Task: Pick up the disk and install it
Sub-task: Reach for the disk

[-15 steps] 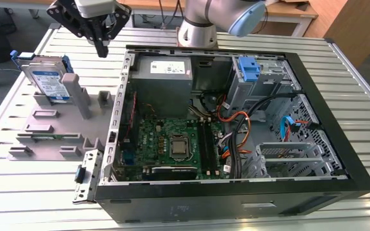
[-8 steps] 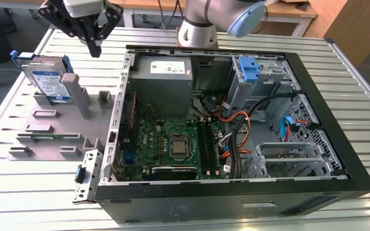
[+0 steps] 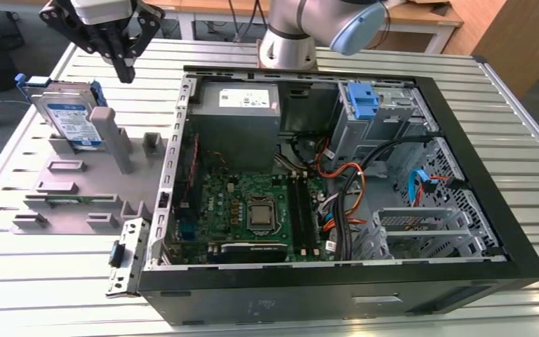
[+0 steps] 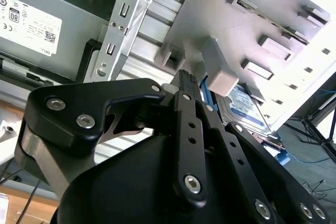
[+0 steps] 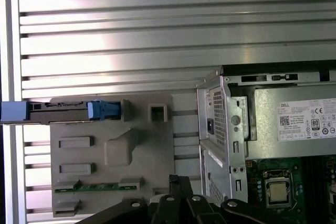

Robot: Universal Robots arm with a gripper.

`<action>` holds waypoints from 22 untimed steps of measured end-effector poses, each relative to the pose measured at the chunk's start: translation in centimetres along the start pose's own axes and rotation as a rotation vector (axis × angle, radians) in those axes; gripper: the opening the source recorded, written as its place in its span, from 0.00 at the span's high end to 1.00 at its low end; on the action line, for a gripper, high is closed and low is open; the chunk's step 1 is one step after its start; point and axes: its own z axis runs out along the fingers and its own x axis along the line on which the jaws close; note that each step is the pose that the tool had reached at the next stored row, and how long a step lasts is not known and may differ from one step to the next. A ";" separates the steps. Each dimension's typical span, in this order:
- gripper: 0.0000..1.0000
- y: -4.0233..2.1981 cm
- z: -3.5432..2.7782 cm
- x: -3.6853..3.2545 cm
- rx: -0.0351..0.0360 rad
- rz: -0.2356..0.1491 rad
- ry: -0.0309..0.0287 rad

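Observation:
The disk (image 3: 69,118) stands on edge in a slot at the far end of a grey holder (image 3: 87,186), at the exterior view's left. It is silver with a white-and-blue label and a blue carrier frame. In the first wrist view the disk (image 5: 52,112) shows edge-on, with blue ends. My gripper (image 3: 125,72) hangs above and just to the right of the disk, apart from it. Its black fingers meet at one tip and hold nothing. In the second wrist view the disk (image 4: 247,106) lies beyond the gripper (image 4: 186,77).
An open computer case (image 3: 457,161) lies to the right of the holder on the slatted metal table (image 3: 45,281). Inside are a grey power supply (image 3: 236,102), a motherboard (image 3: 255,210), a blue bracket (image 3: 363,102) and a metal drive cage (image 3: 420,225).

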 end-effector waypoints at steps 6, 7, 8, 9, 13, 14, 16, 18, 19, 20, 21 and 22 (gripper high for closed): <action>0.89 -0.04 0.03 0.94 0.0000 0.001 -0.0001; 0.89 -0.05 0.04 1.09 0.0000 0.001 -0.0001; 0.89 -0.06 0.04 1.25 0.0000 0.001 -0.0001; 0.89 -0.07 0.05 1.41 0.0000 0.001 -0.0001; 0.89 -0.10 0.06 1.79 -0.0001 0.001 -0.0001; 0.89 -0.10 0.06 1.80 0.0000 0.001 0.0000; 0.89 -0.10 0.06 1.81 0.0000 0.001 0.0000; 0.89 -0.10 0.06 1.82 0.0000 0.001 0.0000; 0.89 -0.10 0.06 1.82 0.0000 0.001 0.0000; 0.89 -0.10 0.06 1.82 0.0000 0.001 -0.0001; 0.89 -0.10 0.06 1.82 0.0000 0.001 0.0000; 0.89 -0.10 0.06 1.82 0.0000 0.001 0.0004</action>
